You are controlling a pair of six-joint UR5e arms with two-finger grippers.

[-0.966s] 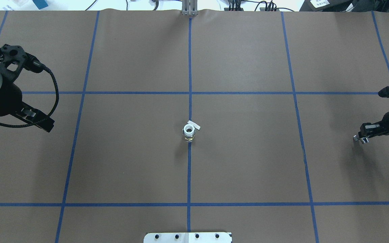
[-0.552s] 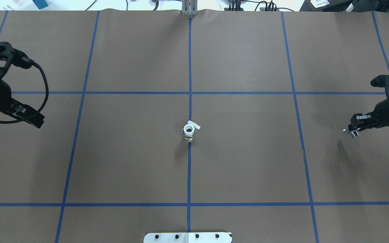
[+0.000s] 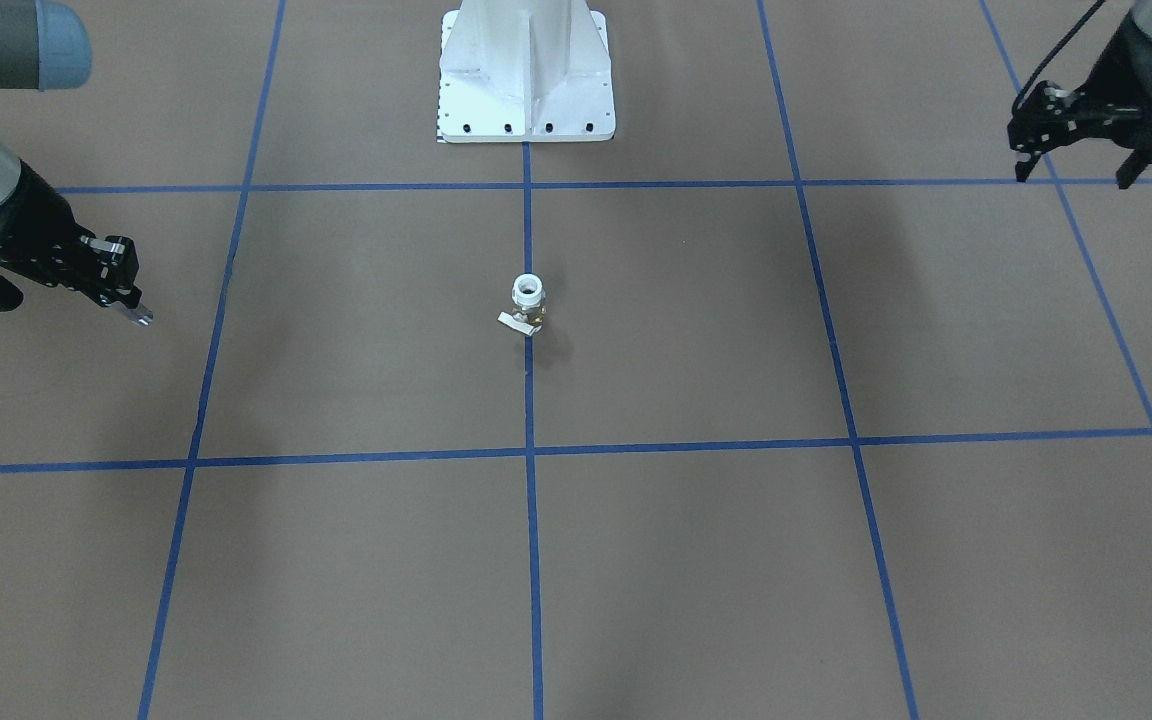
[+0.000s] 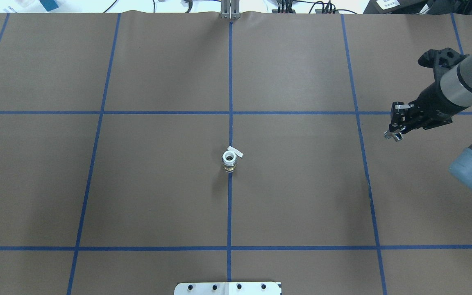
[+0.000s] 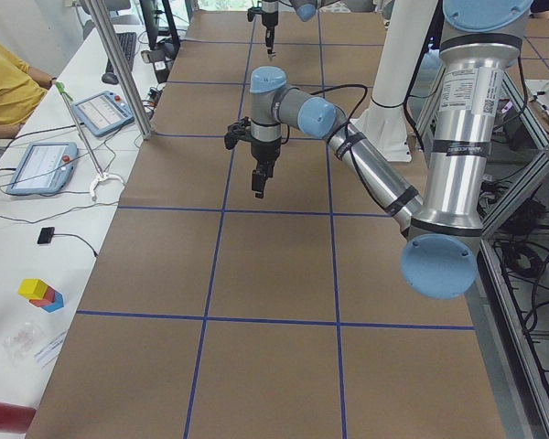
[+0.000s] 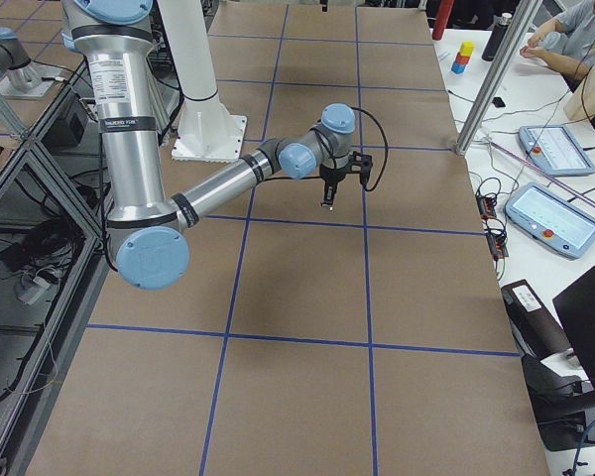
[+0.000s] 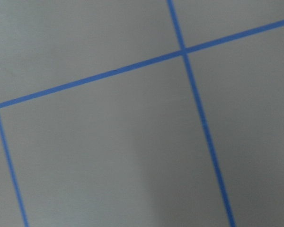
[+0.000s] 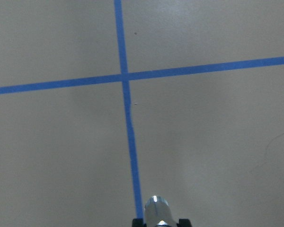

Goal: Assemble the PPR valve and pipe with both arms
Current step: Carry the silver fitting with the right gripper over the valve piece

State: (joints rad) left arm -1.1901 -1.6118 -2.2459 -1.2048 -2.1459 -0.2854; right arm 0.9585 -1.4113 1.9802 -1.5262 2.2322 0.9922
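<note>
The pipe [image 8: 157,210] in my right claw [image 4: 394,134] is cut off by the wrist view's bottom edge, so only its rounded tip shows. From overhead it is too small to make out. My left claw [image 3: 1074,170] falls outside the overhead view, and the front view's corner clips its wrist.

Shiny metal pipe [image 8: 156,208]; white plastic, brass valve [image 4: 229,158].

Brown table [image 4: 158,184], blue tape grid [image 4: 158,112]
</note>
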